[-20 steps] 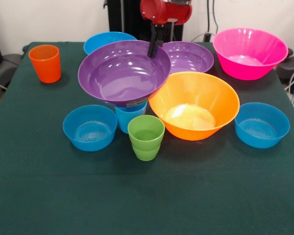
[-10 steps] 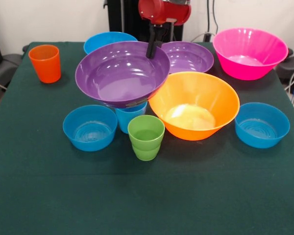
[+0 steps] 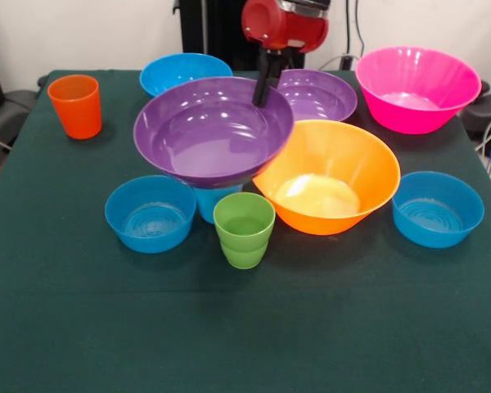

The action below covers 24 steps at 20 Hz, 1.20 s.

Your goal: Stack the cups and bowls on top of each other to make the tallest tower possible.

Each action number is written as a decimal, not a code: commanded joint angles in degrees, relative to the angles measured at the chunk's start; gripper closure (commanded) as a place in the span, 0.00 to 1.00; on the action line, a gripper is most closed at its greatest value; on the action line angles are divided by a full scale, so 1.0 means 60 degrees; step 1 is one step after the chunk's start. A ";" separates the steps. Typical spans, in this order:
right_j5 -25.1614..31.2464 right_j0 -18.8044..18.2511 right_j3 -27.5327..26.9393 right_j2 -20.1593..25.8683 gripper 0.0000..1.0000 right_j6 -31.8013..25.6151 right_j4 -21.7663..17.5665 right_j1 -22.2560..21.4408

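My gripper [image 3: 263, 88] is shut on the far rim of a wide purple bowl [image 3: 204, 135], which sits level over the light blue cup [image 3: 203, 203]. Only a sliver of that cup shows under the bowl, and I cannot tell whether they touch. The green ridged cup [image 3: 244, 229] stands just in front. An orange cup [image 3: 75, 106] stands at the far left. The second purple bowl [image 3: 317, 97] lies behind the large orange-yellow bowl [image 3: 331, 176].
A large pink bowl [image 3: 416, 88] stands at the far right. Small blue bowls sit at the near left [image 3: 150, 214], the near right [image 3: 438, 210] and the back [image 3: 180, 70]. The held bowl's right edge overhangs the orange-yellow bowl's rim.
The gripper has shifted right with the purple bowl. The bowl now hides more of the light blue cup.
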 commanded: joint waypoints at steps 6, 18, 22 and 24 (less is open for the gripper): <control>0.0134 0.0770 -0.1150 -0.0190 1.00 0.2094 0.0494 0.0824; 0.0317 0.0913 -0.1060 -0.0354 1.00 0.2127 0.0518 0.0742; 0.0398 0.1017 -0.1030 -0.0424 1.00 0.2155 0.0566 0.0685; 0.0371 0.1071 -0.0984 -0.0468 1.00 0.2195 0.0582 0.0664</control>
